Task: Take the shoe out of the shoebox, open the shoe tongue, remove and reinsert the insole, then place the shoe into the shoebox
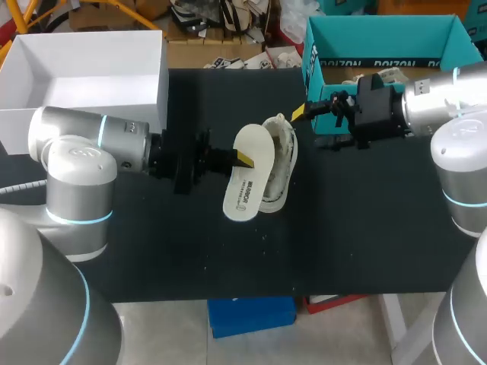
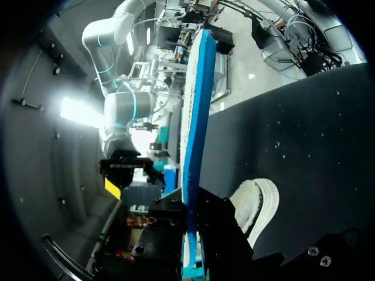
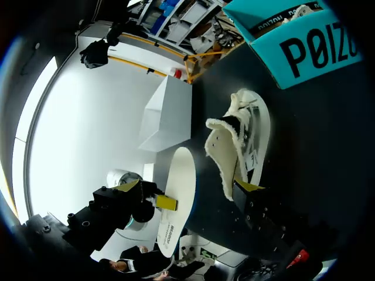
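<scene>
White box (image 1: pixel 163 76) L, teal shoebox (image 1: pixel 365 67) R of shoe (image 1: pixel 283 163)

Robotics lab: twin arms (image 1: pixel 84 144), black table (image 1: pixel 358 243)

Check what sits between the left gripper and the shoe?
The insole: the left gripper is shut on it, and it stands on the gripper's side of the shoe. Head and right wrist views show it.

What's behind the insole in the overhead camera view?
The white shoe lies on the black table. The insole covers one long side of the shoe, so that part is hidden.
</scene>
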